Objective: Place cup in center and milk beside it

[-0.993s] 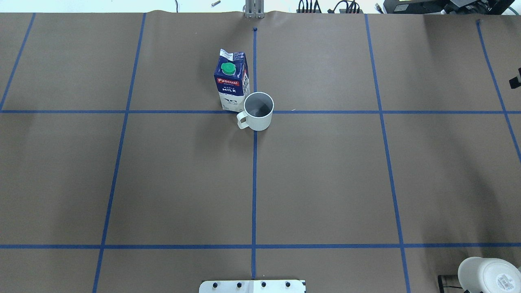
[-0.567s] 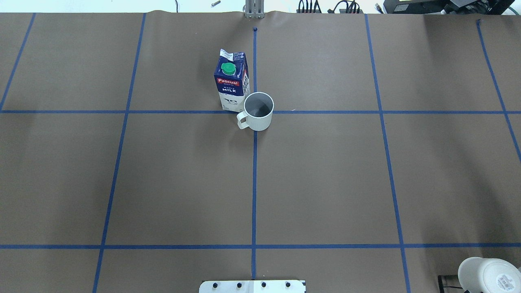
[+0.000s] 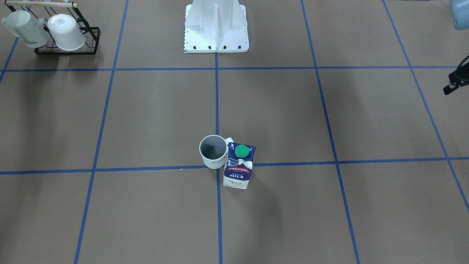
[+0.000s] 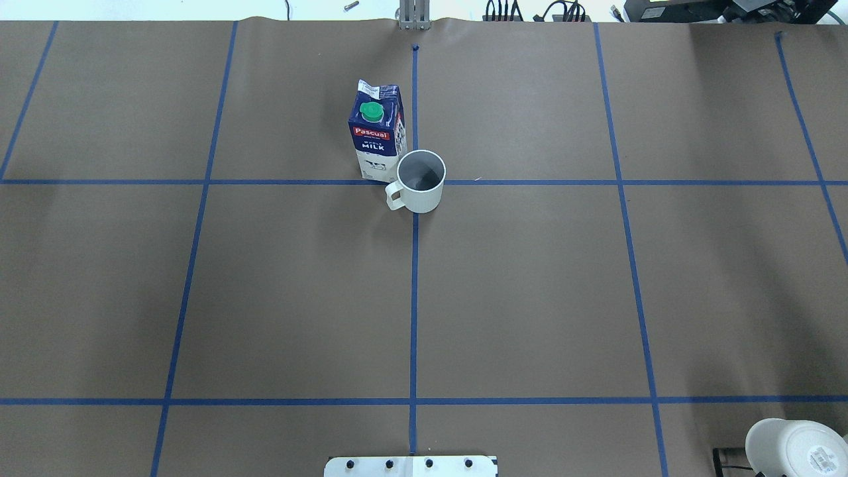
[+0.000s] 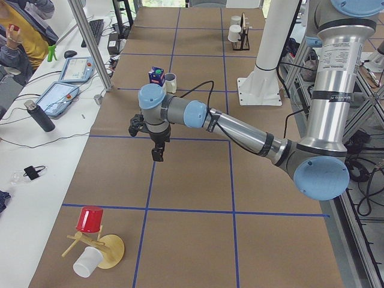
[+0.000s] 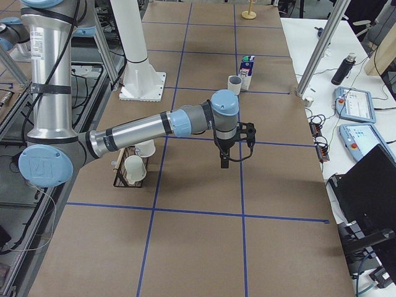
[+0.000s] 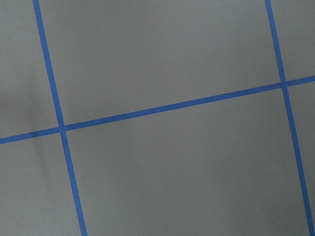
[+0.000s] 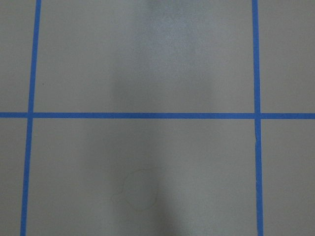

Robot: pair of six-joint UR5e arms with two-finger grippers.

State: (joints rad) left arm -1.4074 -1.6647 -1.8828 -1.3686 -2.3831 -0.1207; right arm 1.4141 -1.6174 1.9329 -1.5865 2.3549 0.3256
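The cup (image 4: 421, 180), a white mug with a dark grey inside, stands upright on the crossing of the blue tape lines; it also shows in the front view (image 3: 213, 151). The milk (image 4: 376, 136), a navy and white carton with a green cap, stands upright close against it on the far left side, and shows in the front view (image 3: 239, 169). My left gripper (image 5: 157, 155) hangs over bare paper far from both; only its edge shows in the front view (image 3: 453, 83). My right gripper (image 6: 224, 162) hangs over bare paper too. I cannot tell whether either is open. Both wrist views show only paper and tape.
A black rack (image 3: 66, 36) with two white mugs stands near the robot base (image 3: 216, 25) on my right side. A wooden mug tree with a red cup (image 5: 90, 219) stands at the left end. A side table with tablets (image 6: 354, 102) runs along the far edge.
A dark part of the right gripper at the overhead view's right edge has moved out of that view. The cup and the milk have not moved.
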